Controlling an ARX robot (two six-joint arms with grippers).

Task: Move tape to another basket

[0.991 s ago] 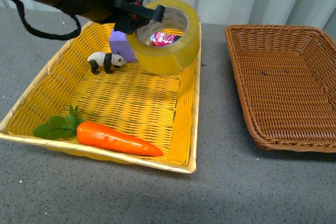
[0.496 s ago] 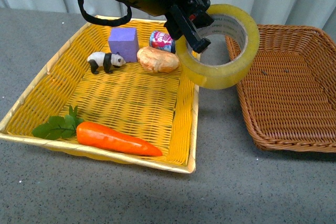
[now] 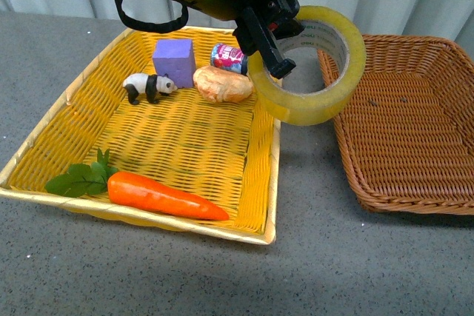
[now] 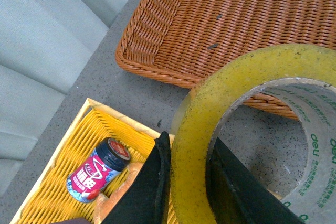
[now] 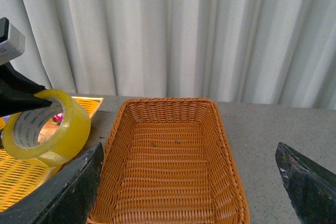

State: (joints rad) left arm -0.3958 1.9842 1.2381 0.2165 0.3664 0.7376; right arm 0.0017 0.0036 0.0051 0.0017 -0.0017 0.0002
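Partly hidden, left pincer (image 3: 274,46) clamps the tape (image 3: 315,105); right pincer (image 5: 189,150), edges cropped, gapes wide.

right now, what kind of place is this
Probably a staged robot test bench, not a home: a grey table before a plain pale curtain, a yellow basket of toy props (carrot, panda), a brown basket, and the left tool holding tape.
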